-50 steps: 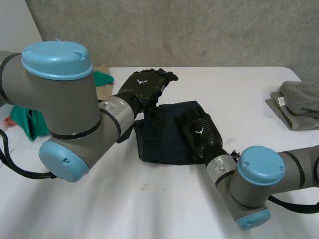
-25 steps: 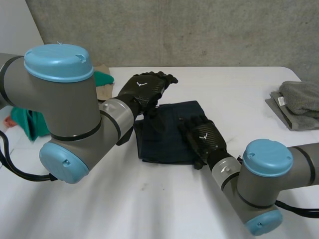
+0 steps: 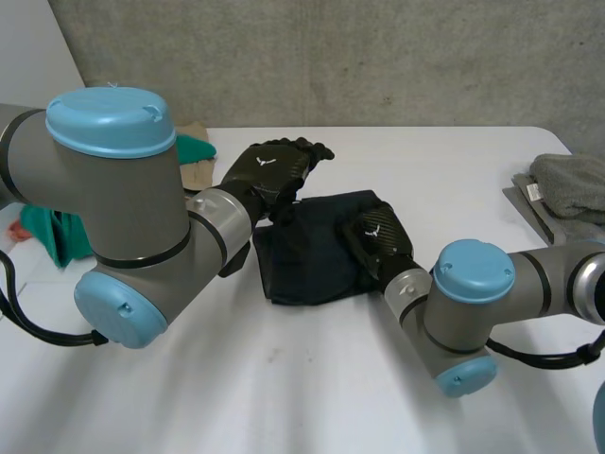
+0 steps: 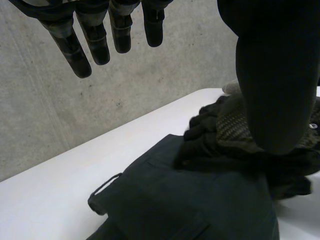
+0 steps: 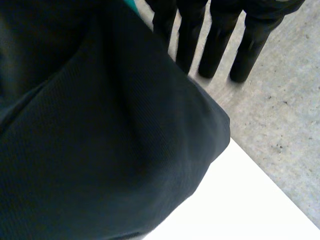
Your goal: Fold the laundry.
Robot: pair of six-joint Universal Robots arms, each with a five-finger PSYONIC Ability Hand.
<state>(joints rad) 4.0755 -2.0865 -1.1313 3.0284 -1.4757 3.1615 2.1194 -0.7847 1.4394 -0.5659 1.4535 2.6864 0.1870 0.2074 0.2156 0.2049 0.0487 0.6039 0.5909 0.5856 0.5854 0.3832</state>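
Shifted since a second ago, the right hand (image 3: 378, 238) is seen turned and drawn further onto the right side of the dark garment (image 3: 307, 260), whose right edge is now bunched inward. The right arm has been swung in toward the table's middle. Its fingers (image 5: 220, 47) are closing on the garment's right edge, with cloth lying close under the palm. The left hand (image 3: 274, 168) is kept almost where it was, poised over the garment's far left corner, with its fingers straight and spread and nothing gripped. The garment is laid near the middle of the white table (image 3: 284, 388), partly folded, with a belt loop (image 4: 105, 186) shown at the edge away from the right hand. Green cloth (image 3: 47, 232) is heaped well apart at the left, and a folded grey towel (image 3: 572, 184) is set on a grey board (image 3: 525, 203) at the far right. A lift of the garment by its right side is judged to be in hand. For the next move, the whole garment would need to be lifted off the table and carried to the right, with the left hand kept clear of the cloth.
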